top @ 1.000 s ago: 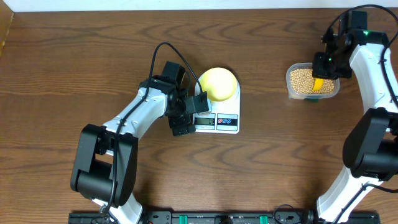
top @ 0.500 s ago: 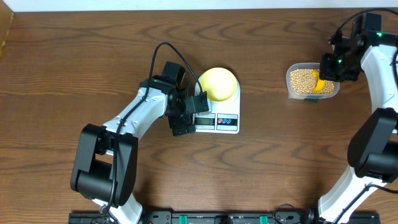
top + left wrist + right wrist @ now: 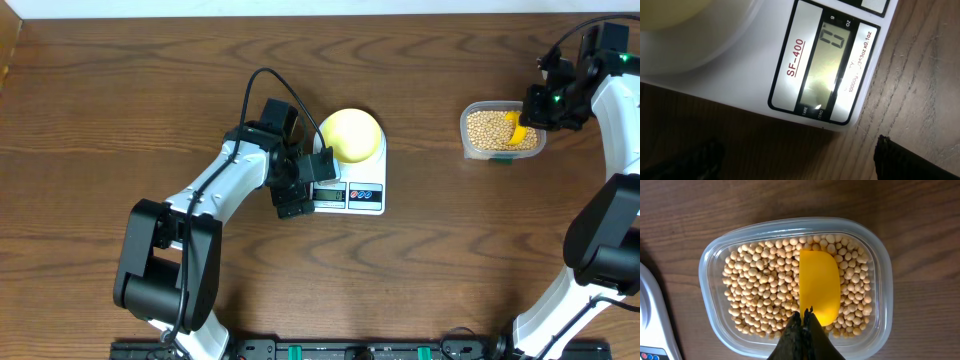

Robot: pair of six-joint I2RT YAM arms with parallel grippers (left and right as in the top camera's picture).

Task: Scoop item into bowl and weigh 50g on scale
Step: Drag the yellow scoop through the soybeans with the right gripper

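On the left, our left gripper [image 3: 302, 186] stands with its jaws wide apart and nothing between them, hovering at the front-left edge of the scale [image 3: 362, 196]. From the left wrist we see only the two dark fingertips at the bottom corners. The scale's display [image 3: 832, 75] shows a single digit that we read as zero, though glare washes out much of the panel.

The pale-yellow bowl [image 3: 350, 134] sits on the scale's platform. It looks light and rigid, so a careless tip of the scoop could nudge it. We see no beans in it from above, but its inside is pale and hard to read.

To the right, well apart from the scale, the clear tub [image 3: 710, 260] holds the beans [image 3: 765, 290]. They are small, hard, round and loose, so we judge that they roll and spill easily and cannot be pinched; they have to be carried in the yellow scoop [image 3: 819, 285], kept level. The scoop's blade lies among the beans near the tub's middle.

Our right gripper [image 3: 807, 315] is clamped tight at the blade's near end, apparently on the handle, which its fingers hide. We cannot tell whether the blade faces hollow side up, or how deep it sits in the beans.
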